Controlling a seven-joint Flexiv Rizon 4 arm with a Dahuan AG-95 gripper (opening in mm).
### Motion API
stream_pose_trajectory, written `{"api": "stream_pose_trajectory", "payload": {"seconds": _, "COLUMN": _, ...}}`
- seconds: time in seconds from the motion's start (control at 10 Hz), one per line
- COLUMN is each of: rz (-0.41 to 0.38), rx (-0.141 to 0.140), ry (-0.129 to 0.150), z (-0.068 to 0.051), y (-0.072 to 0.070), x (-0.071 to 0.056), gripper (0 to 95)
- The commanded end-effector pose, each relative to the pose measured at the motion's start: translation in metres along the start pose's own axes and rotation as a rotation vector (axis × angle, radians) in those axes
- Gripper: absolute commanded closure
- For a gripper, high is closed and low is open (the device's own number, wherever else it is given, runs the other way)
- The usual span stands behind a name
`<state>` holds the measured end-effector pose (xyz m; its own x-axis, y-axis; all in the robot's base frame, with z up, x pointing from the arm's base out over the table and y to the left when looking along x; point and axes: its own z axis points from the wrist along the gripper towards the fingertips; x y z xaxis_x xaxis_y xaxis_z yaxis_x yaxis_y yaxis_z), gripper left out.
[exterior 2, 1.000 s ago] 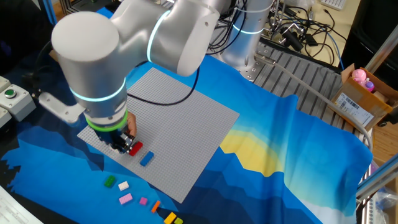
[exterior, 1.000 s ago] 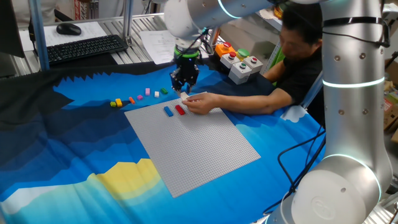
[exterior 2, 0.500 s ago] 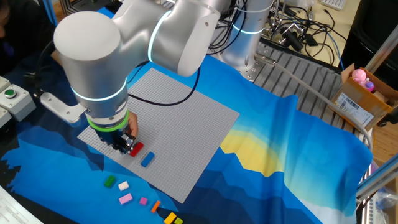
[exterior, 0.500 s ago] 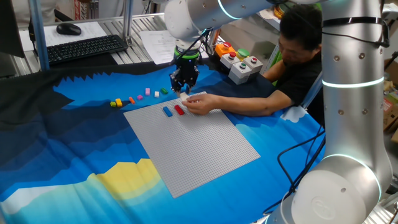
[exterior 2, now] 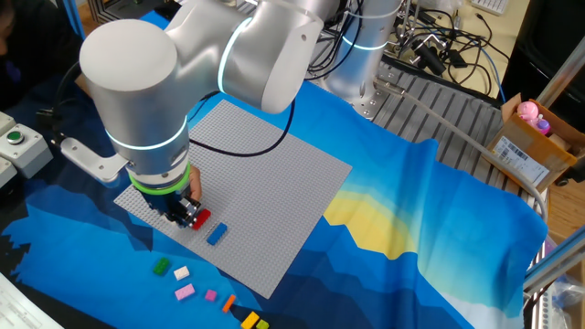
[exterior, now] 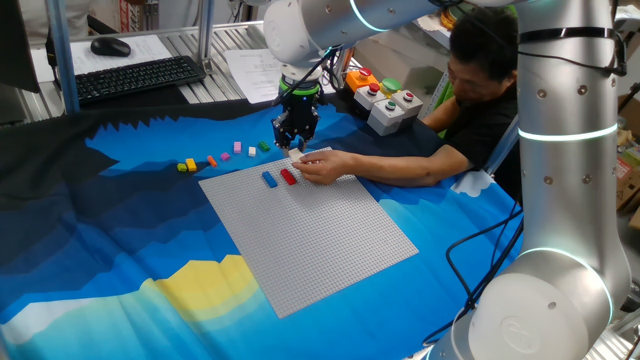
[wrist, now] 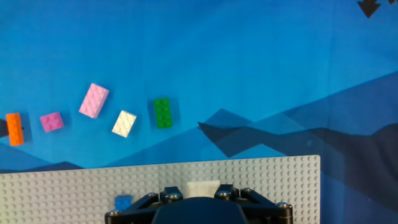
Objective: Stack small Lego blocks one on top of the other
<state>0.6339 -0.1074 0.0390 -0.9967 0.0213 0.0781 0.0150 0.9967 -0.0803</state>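
My gripper (wrist: 200,191) hangs over the far corner of the grey baseplate (wrist: 273,186), shut on a white Lego block (wrist: 202,187) that shows between its fingertips. On the plate beside it sit a red block (exterior: 289,176) and a blue block (exterior: 269,179); the blue block (wrist: 123,201) also shows in the hand view. Loose on the blue cloth lie a green block (wrist: 163,113), a cream block (wrist: 124,123), two pink blocks (wrist: 94,100), an orange block (wrist: 14,128) and a yellow block (exterior: 187,165). In the other fixed view my gripper (exterior 2: 183,215) is just left of the red block (exterior 2: 200,217).
A person's hand (exterior: 322,166) holds the white block right by my gripper, the arm reaching in from the right. A grey box with coloured buttons (exterior: 388,105) stands behind. A keyboard (exterior: 135,78) lies at the back left.
My gripper has stayed still over the plate's corner. The blocks have not moved.
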Motion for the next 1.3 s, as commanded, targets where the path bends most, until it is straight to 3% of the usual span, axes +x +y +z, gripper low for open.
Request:
{"api": "stream_pose_trajectory", "payload": {"seconds": 0.1, "rz": 0.000, "rx": 0.000, "ry": 0.000, "z": 0.0003, "y": 0.0001, "x": -0.0006, "gripper": 76.0}}
{"api": "stream_pose_trajectory", "payload": {"seconds": 0.5, "rz": 0.002, "rx": 0.001, "ry": -0.001, "z": 0.0005, "y": 0.0002, "x": -0.0003, "gripper": 76.0}}
{"api": "stream_pose_trajectory", "payload": {"seconds": 0.6, "rz": 0.001, "rx": 0.002, "ry": -0.001, "z": 0.0005, "y": 0.0002, "x": -0.0003, "gripper": 57.0}}
{"api": "stream_pose_trajectory", "payload": {"seconds": 1.2, "rz": -0.002, "rx": 0.002, "ry": -0.001, "z": 0.0005, "y": 0.0003, "x": -0.0003, "gripper": 57.0}}
{"api": "stream_pose_trajectory", "payload": {"seconds": 1.3, "rz": -0.008, "rx": -0.001, "ry": 0.001, "z": 0.0004, "y": 0.0004, "x": -0.0003, "gripper": 76.0}}
